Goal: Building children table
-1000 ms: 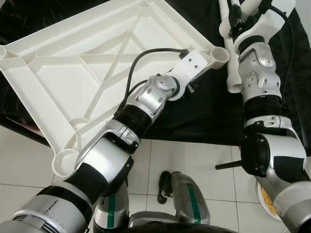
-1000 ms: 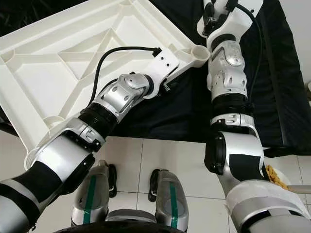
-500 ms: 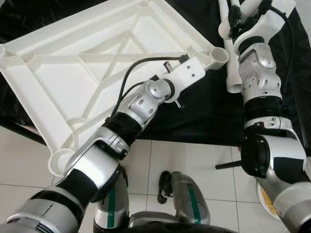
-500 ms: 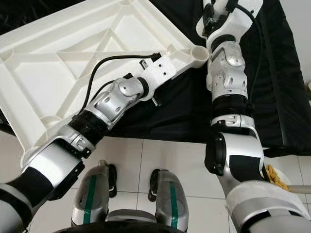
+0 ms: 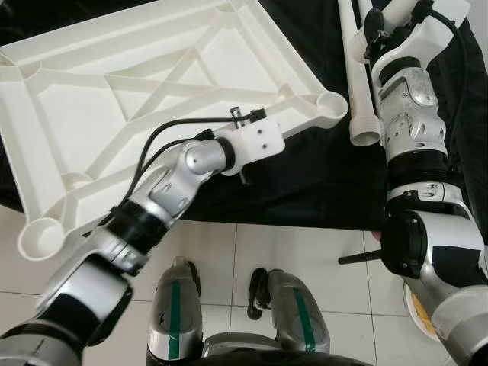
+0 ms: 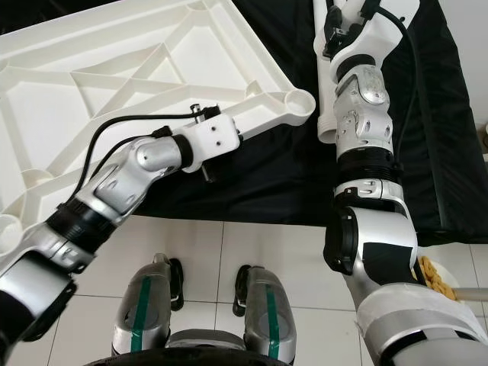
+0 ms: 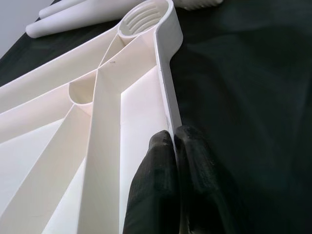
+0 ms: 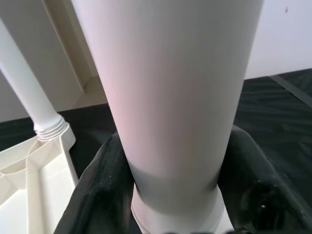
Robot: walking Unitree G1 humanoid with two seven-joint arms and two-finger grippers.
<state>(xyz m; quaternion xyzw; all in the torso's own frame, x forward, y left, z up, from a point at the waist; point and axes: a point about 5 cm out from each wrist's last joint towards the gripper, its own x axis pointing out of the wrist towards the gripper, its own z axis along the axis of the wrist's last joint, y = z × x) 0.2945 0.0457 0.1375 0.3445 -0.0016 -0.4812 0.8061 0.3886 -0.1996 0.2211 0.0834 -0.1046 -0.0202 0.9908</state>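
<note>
Tabletop (image 5: 114, 99) has slid left; right gripper's (image 8: 170, 204) leg (image 5: 357, 76) points toward robot.

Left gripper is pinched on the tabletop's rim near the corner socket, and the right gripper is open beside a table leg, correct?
Not quite: the right wrist view shows the right gripper shut around the table leg, not open beside it. The left gripper does pinch the tabletop rim.
</note>
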